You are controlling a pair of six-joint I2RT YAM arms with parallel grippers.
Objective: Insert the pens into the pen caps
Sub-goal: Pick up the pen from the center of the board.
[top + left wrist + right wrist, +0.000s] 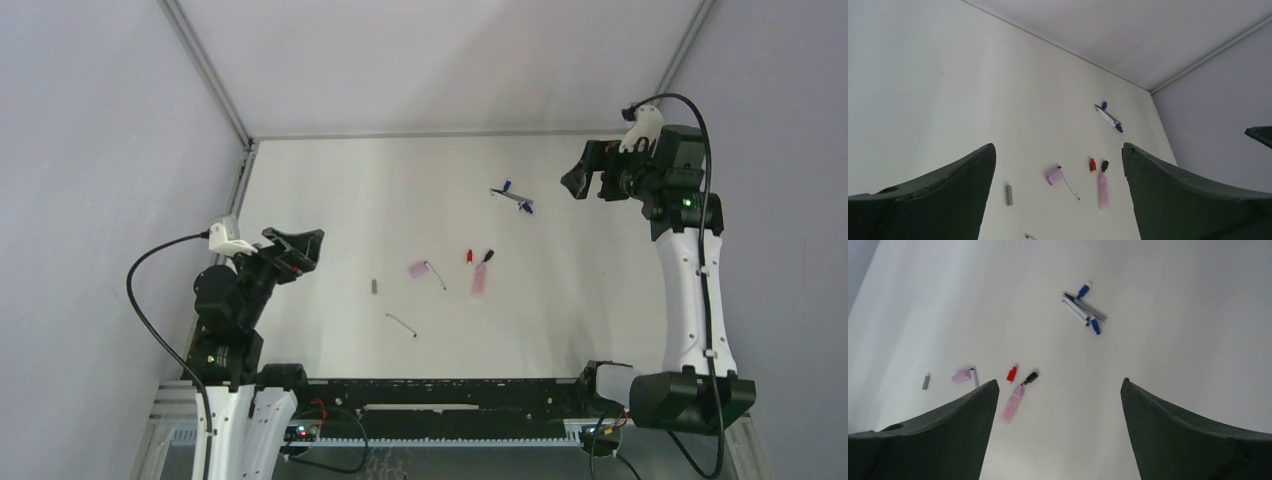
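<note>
A thick pink marker (480,279) lies mid-table with a short black piece (488,256) at its tip and a red cap (468,256) beside it. Left of them, a pink cap (417,269) touches a thin white pen (437,276). A grey cap (374,286) and a thin red pen (401,324) lie nearer the left arm. Blue-and-white pens (512,198) with blue caps (1083,290) lie farther back. My left gripper (298,248) hangs open over the table's left side, empty. My right gripper (592,180) is open and empty, high at the right, near the blue pens.
White walls enclose the table (330,190) on the left, back and right. A black rail (440,395) runs along the near edge between the arm bases. In the left wrist view the marker (1103,189) and pink cap (1053,176) lie far ahead between the fingers.
</note>
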